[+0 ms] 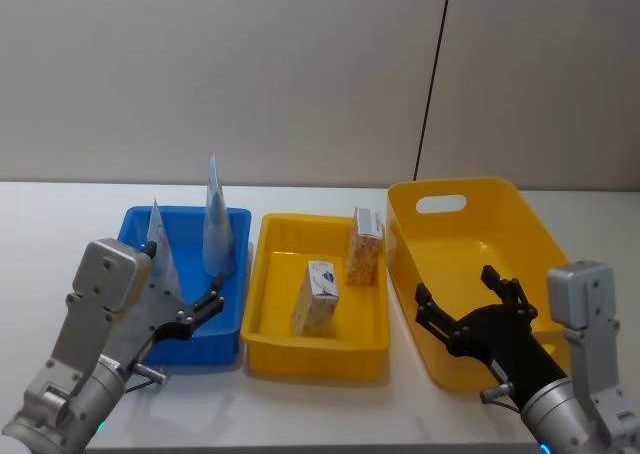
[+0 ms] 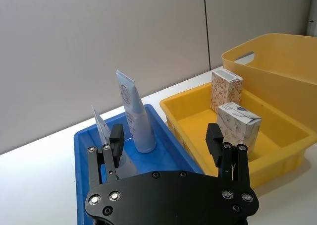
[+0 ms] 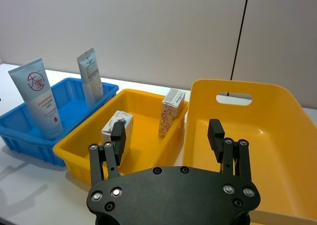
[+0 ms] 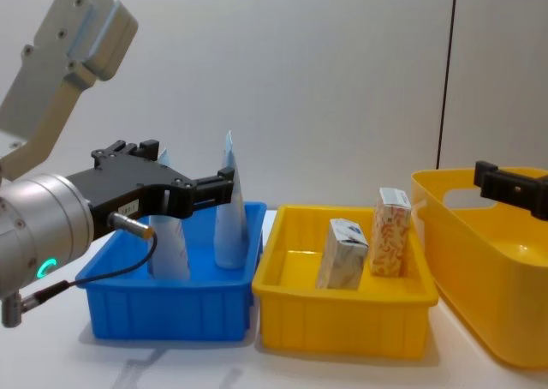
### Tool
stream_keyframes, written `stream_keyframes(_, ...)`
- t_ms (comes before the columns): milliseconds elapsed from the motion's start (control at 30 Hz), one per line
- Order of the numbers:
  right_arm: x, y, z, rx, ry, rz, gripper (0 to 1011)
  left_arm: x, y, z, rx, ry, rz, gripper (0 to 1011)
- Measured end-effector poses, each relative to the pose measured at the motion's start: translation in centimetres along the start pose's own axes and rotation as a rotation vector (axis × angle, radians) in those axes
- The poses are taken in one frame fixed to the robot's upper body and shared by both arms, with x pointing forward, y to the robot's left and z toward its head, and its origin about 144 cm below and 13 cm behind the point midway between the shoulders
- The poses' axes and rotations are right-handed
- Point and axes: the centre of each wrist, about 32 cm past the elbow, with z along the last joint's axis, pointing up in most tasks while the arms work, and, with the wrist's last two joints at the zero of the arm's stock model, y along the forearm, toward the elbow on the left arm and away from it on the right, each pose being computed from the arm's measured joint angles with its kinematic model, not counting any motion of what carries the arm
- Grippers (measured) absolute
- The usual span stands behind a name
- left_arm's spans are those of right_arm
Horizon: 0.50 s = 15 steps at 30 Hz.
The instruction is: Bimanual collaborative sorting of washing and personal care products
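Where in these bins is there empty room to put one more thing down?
The tall yellow bin is bare inside, near the right gripper. The yellow tray has free floor left of the whitish-blue carton and orange carton. The blue bin is crowded: two tubes plus the left gripper.

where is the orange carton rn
In the head view, the orange-patterned carton stands at the back right of the middle yellow tray, behind the whitish-blue carton, beside the yellow bin.
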Motion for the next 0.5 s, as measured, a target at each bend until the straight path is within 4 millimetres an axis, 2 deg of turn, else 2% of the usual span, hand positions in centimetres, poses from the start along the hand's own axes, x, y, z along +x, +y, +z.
stream_keyframes(500,0.00,0.00,0.00,0.000,0.000,0.000,1003,0.00,0.00,0.00,0.000,0.000,0.000,1000)
